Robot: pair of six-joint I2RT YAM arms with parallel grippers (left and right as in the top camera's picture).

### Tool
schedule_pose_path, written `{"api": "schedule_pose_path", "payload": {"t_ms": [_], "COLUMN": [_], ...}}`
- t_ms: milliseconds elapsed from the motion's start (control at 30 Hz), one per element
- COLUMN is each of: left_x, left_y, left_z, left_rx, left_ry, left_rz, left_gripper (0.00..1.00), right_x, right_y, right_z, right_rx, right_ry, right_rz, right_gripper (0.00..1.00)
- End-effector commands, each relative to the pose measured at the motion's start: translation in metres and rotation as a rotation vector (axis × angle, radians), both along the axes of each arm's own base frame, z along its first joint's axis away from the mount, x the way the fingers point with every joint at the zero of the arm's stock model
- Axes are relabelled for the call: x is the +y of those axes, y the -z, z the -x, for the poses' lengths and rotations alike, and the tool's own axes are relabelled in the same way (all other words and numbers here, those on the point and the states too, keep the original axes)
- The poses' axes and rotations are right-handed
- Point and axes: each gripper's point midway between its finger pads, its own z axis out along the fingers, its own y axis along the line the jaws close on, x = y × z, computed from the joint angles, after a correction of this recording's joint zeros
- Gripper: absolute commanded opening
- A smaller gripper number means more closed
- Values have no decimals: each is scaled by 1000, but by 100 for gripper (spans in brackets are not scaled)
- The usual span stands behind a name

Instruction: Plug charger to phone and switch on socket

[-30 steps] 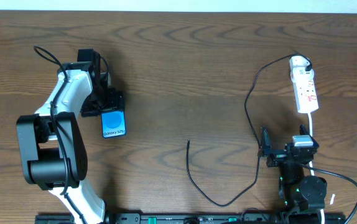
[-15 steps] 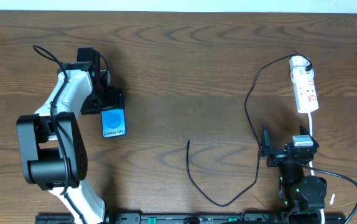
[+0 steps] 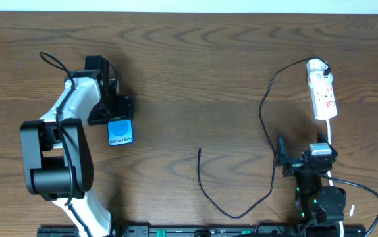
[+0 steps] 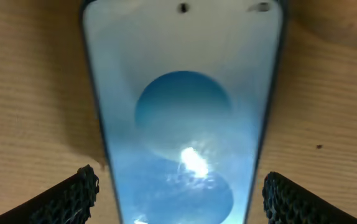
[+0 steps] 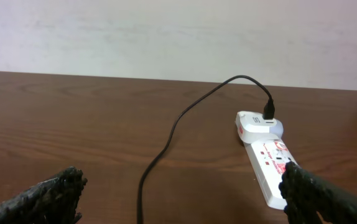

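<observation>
Since a moment ago my left arm is nudging slightly toward the near edge of the tabletop (image 3: 195, 66), so the left gripper (image 3: 119, 113) is now covering a little more of the phone's far end; the phone (image 3: 120, 133) itself is lying where it was, and the right arm is sitting unchanged. I am seeing the phone flat and screen-up in the left half of the tabletop, between the left gripper's fingers (image 4: 73, 196). They are standing apart on either side of it, with a sliver of wood showing at each edge. The right gripper (image 5: 188, 202) is resting wide open near the near-right corner, holding nothing. The socket (image 3: 323, 95) is lying by the right edge, just beyond that gripper. The charger (image 3: 266, 112) is running from the socket's far end in a loop toward the near edge, and its plug tip (image 3: 199, 151) is lying free near the middle, well apart from the phone, with bare wood between them
</observation>
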Motion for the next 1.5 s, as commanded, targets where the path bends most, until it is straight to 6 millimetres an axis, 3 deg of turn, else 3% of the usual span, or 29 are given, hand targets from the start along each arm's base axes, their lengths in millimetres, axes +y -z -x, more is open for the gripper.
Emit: {"api": "schedule_pose_path", "payload": {"t_ms": [0,133,633,1467], "left_x": [-10,-7,7,2], "left_y": [2,2,2,2], "left_z": [-1,-4,-9,-7], "left_rx": [-3,-18,-33,-26], "left_ry": [50,76,-6,-4], "left_rz": [-34,-117,-104,-75], "left_gripper": [87,87,87,87], "right_x": [1,1,1,1], "right_y": [0,1,0,1], "right_z": [0,0,0,0], "right_rx": [-1,0,-1,0], "right_ry": [-8,-8,-8,-8], "right_rz": [4,4,4,4], "right_gripper": [99,99,99,99]}}
